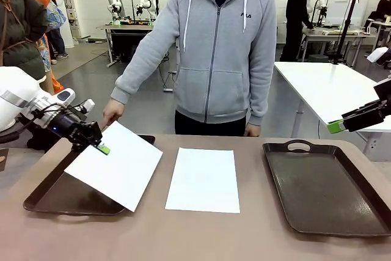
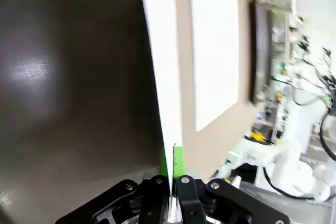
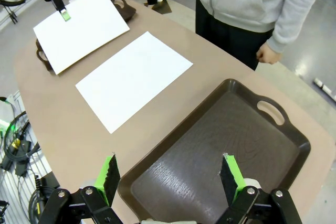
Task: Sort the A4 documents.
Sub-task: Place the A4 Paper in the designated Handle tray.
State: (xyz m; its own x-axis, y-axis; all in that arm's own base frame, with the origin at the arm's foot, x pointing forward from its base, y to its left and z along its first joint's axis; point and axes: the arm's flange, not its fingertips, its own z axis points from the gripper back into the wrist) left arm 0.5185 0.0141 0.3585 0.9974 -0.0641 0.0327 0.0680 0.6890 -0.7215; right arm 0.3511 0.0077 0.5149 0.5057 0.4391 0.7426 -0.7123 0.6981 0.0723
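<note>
Over the left tray (image 1: 54,198), at the bench's left end, the left tool (image 1: 101,147) is clamped on the left edge of one A4 sheet (image 1: 116,168), its green pads pinched together on the paper. That sheet hangs tilted, high at the tool and sloping down toward the near side. Its lowest corner looks to reach the tray's near rim, though from where I stand I can't tell whether it touches.

A second A4 sheet (image 1: 203,180) lies flat on the bench (image 1: 201,236) in the middle, between the two trays and apart from both, its long sides running from the near edge toward the far edge. The right tray (image 1: 327,194) sits at the bench's right end, with a handle slot in its far rim. The right tool (image 3: 170,176) hovers above that tray, its fingers spread wide apart.

Across the bench a person in a grey hooded top stands at the far edge, one hand (image 1: 113,112) lowered just beside the far corner of the left tray.
</note>
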